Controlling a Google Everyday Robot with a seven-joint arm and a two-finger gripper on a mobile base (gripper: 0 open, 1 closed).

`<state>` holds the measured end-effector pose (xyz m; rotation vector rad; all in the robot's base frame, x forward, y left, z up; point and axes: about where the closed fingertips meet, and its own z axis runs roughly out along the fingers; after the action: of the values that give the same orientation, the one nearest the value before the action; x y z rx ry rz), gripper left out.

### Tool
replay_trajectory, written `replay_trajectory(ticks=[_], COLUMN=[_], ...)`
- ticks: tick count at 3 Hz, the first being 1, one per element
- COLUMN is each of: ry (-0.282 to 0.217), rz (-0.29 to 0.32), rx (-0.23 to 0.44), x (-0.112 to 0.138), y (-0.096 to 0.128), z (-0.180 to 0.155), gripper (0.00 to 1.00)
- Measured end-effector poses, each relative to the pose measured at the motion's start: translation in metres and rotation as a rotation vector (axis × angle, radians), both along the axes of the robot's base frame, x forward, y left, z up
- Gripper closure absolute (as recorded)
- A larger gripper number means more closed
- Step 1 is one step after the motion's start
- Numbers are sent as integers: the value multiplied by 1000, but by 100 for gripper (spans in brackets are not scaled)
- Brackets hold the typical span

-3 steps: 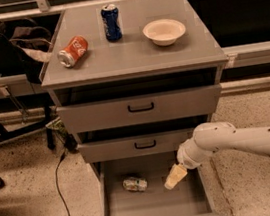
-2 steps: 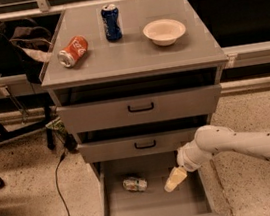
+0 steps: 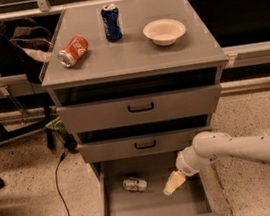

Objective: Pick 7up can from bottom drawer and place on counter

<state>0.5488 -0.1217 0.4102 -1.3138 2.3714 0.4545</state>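
The 7up can (image 3: 135, 184) lies on its side on the floor of the open bottom drawer (image 3: 155, 209), towards the far left; the gripper (image 3: 173, 183) hangs inside the same drawer just to the can's right, apart from it; whether its fingers are apart or together I cannot tell. The step in hand looks like the reach; to do it well the gripper should be wide before it closes in, come across the can's round body rather than its ends, and avoid nudging it, since a can lying on its side will likely roll. The white arm (image 3: 242, 147) enters from the right, bends at the wrist, and tips the gripper down and left; the counter (image 3: 132, 57) waits above.
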Motion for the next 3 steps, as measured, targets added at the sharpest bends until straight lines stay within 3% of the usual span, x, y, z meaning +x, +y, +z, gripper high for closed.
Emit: replay_trajectory(ticks=[3], ry=[40], rz=[-124], rx=[-41], x=[4], y=[-4], z=[-83], gripper=[0])
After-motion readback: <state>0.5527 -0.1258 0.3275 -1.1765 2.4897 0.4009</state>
